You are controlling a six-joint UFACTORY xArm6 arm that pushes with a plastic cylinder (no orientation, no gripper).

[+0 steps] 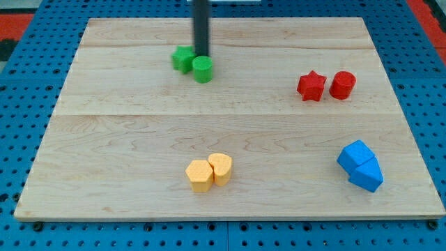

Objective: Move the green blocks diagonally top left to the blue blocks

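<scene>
Two green blocks lie touching near the view's top, left of centre: a green star-like block (183, 58) and a green cylinder (203, 70) to its lower right. My tip (201, 55) stands right between them, touching the cylinder's top edge and the star's right side. Two blue blocks lie together at the view's lower right: a blue cube-like block (355, 155) and a blue wedge-like block (367, 173) just below it. The green pair is far to the upper left of the blue pair.
A red star (311, 86) and a red cylinder (342, 85) sit side by side at the right. Two yellow blocks, a hexagonal one (200, 175) and a rounded one (221, 168), lie at the bottom centre. The wooden board (104, 139) rests on a blue pegboard.
</scene>
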